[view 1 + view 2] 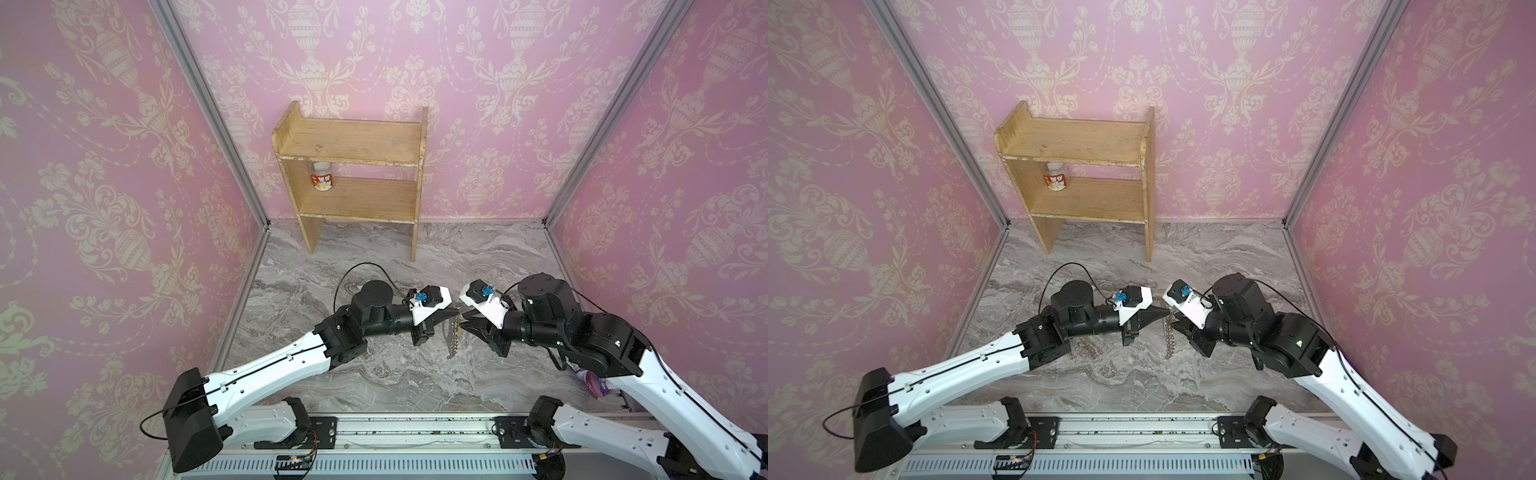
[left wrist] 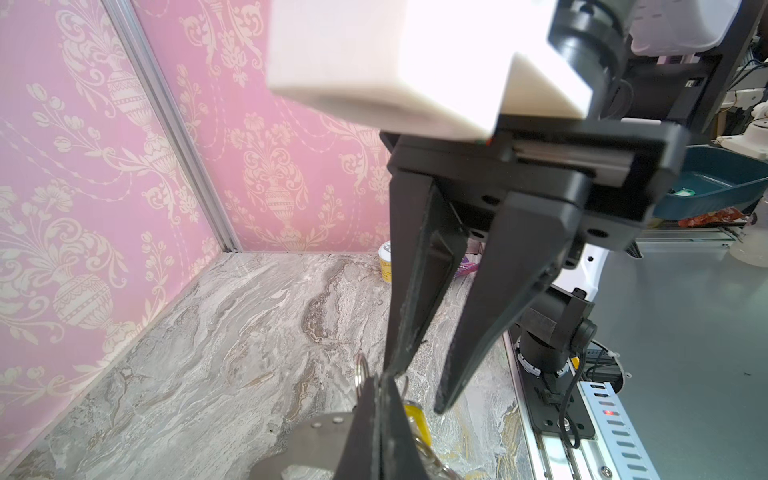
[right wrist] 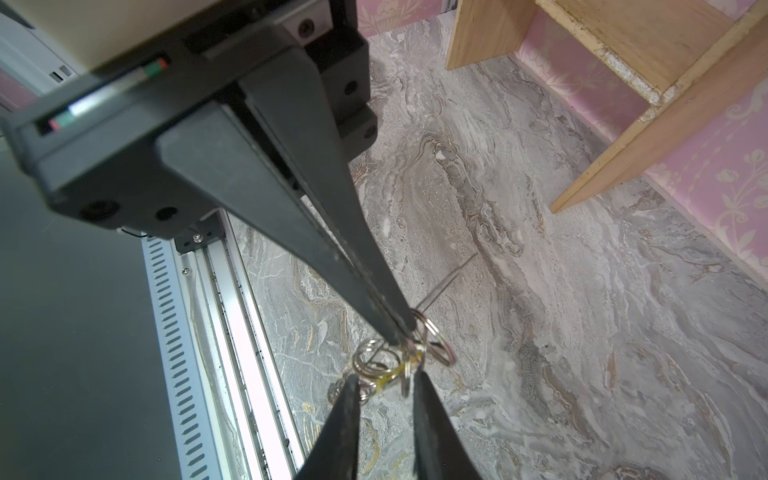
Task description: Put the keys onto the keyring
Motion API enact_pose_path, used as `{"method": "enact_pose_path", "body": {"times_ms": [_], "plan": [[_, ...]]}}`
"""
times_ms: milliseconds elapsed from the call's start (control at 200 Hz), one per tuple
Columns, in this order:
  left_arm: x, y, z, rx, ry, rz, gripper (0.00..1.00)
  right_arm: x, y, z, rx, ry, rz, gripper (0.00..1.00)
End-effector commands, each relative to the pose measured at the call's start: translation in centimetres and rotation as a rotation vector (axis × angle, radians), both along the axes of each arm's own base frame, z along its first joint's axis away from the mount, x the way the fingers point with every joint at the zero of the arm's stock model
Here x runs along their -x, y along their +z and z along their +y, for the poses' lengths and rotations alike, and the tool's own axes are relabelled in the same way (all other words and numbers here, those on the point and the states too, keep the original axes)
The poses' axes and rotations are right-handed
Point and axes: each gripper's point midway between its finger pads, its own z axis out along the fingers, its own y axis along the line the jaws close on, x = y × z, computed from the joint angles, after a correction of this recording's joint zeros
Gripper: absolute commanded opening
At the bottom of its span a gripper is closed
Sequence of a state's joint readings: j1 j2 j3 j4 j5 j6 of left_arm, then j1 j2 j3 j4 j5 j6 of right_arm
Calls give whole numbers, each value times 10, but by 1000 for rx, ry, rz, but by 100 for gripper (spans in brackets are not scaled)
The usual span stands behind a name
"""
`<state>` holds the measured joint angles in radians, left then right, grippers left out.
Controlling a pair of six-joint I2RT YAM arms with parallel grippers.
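Step, I judge: threading yellow key (image 2: 415,415) | left end effector (image 3: 405,328) clamped on keyring (image 2: 320,432), raised at 5 o'clock of shelf (image 1: 353,145) | right end effector (image 3: 386,376) parted around key | next: steady, aligned push along the ring.

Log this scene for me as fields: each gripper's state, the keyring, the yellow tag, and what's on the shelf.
left gripper: shut on the flat grey metal keyring plate at its metal split rings; plate hangs from it
right gripper: open, tips either side of the yellow plastic key tag
shelf: pale wooden two-tier shelf at back wall; white-lidded jar on lower board
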<state>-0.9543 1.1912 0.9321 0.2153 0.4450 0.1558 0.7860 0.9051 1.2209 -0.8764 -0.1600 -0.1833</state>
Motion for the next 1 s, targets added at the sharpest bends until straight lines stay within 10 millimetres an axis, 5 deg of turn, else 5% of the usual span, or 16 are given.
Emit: {"method": "enact_pose_path", "body": {"times_ms": [0, 255, 996], "plan": [[5, 19, 3, 63, 2, -14, 0, -3, 2, 1, -26, -13, -15, 21], [7, 25, 4, 87, -8, -14, 0, -8, 6, 0, -43, -34, -44, 0], [6, 49, -9, 343, -66, -5, 0, -1, 9, 28, -216, 47, -3, 0]]}}
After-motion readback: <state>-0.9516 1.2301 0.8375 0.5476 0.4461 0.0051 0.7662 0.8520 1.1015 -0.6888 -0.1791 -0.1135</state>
